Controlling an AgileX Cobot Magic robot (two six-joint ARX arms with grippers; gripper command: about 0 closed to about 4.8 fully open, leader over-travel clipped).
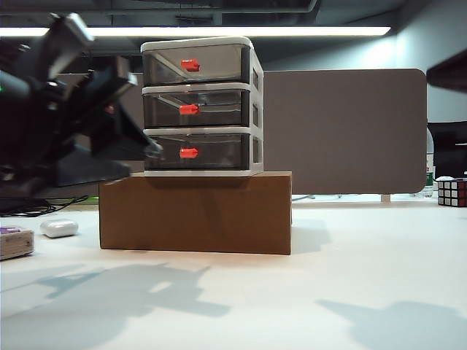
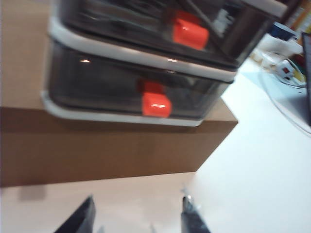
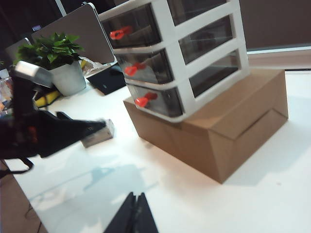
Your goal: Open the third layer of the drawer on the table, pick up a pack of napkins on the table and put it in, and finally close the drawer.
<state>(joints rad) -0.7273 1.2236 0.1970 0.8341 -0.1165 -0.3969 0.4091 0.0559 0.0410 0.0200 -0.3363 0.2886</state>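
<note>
left gripper (image 2: 138, 216): seen from its own wrist camera as two dark fingertips with a clear gap between them and nothing in that gap; jaws apart, holding nothing. it points at the front of the drawer unit, level with the lowest tier. in the exterior view it is a large dark blurred mass at the left, its tip just beside the left front corner of the lowest tier; contact cannot be told.
right gripper (image 3: 134, 216): two dark fingers pressed together into a closed wedge, nothing between them. it hangs above bare table, well apart from the drawer unit, to that unit's right front.
the drawer (image 1: 202, 106): white frame, three smoky translucent tiers, standing upright on a cardboard box; all three tiers look pushed in.
the third layer (image 2: 126, 92): lowest tier, closed, its red handle (image 2: 156, 104) at the front centre, facing the left gripper and apart from the fingertips.
cardboard box (image 1: 195, 211): brown, flat on the table, under the drawer unit.
the pack of napkins (image 1: 14, 241): lies flat on the table at the far left edge of the exterior view, purple mark on top, in front of the left arm's base.
white case (image 1: 59, 228): small rounded, just beside the pack, between it and the box.
the table (image 1: 292, 306): white, carrying shadows of both arms.
puzzle cube (image 1: 452, 192): at the far right edge, well apart from the box.
potted plant (image 3: 58, 58): in a white pot, behind the left arm in the right wrist view.
</note>
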